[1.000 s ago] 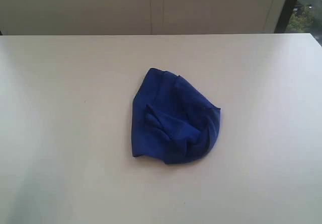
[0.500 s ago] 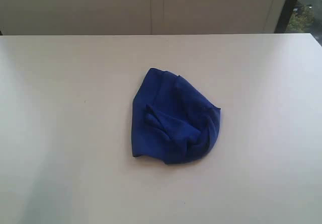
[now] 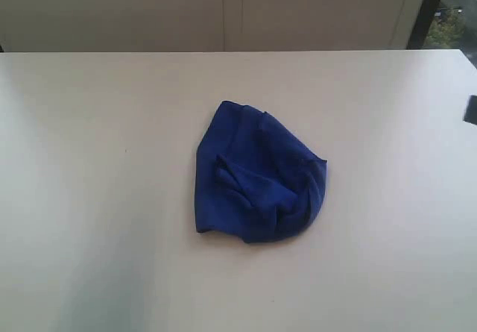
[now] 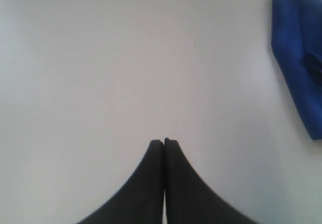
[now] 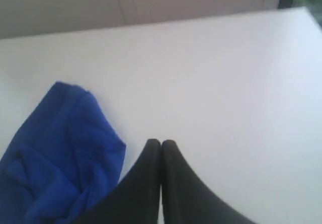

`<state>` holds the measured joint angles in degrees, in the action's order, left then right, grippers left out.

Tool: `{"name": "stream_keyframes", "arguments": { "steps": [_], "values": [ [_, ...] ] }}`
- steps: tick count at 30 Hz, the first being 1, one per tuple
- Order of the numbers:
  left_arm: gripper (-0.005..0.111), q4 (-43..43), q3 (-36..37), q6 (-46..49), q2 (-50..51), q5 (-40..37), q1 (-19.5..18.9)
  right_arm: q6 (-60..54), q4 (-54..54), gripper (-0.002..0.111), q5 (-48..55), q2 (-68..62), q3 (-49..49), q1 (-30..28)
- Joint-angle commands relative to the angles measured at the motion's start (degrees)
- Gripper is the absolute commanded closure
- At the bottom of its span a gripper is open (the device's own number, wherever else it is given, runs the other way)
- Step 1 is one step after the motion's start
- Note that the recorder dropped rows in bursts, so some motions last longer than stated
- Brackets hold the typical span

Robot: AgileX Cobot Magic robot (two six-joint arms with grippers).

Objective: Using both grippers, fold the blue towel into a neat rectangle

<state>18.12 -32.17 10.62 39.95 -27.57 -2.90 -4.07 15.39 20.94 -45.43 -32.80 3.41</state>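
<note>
The towel (image 3: 257, 175) lies in a crumpled heap at the middle of the desk (image 3: 89, 198), apart from both grippers. The left gripper (image 4: 164, 142) hangs over bare desk left of the towel, jaws clenched on nothing; the right gripper (image 5: 161, 143), jaws clenched too, hangs near its right side

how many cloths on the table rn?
1. The blue towel lies crumpled in a heap near the middle of the table. No other cloth shows in any view, though the heap could hide something small beneath it.
</note>
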Motion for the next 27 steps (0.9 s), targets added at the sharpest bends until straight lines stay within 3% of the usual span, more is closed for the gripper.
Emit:
{"name": "stream_keyframes", "arguments": {
  "steps": [1,5,11,18,23,27],
  "values": [
    [0.107,9.3,-2.9,8.1,9.6,-4.3,-0.1,-7.5,8.5,0.108,5.9,-13.4,-5.6,0.0],
    [0.107,18.8,-3.3,15.4,17.3,-2.8,1.1,-19.3,21.1,0.108,7.5,-23.7,-8.7,1.3],
    [0.107,28.5,-3.5,24.6,27.9,3.0,8.0,-32.4,33.9,0.108,9.1,-35.9,-12.9,5.6],
    [0.107,28.5,-11.9,24.5,38.0,3.8,15.6,-33.3,34.5,0.108,8.1,-44.6,-17.9,10.3],
    [0.107,28.5,-19.0,24.5,44.1,3.8,18.9,-33.8,33.6,0.108,2.8,-48.8,-19.2,12.2],
    [0.107,28.9,-21.0,24.3,46.7,3.7,19.7,-33.8,33.7,0.097,-0.8,-51.8,-19.2,13.0]
  ]
}}
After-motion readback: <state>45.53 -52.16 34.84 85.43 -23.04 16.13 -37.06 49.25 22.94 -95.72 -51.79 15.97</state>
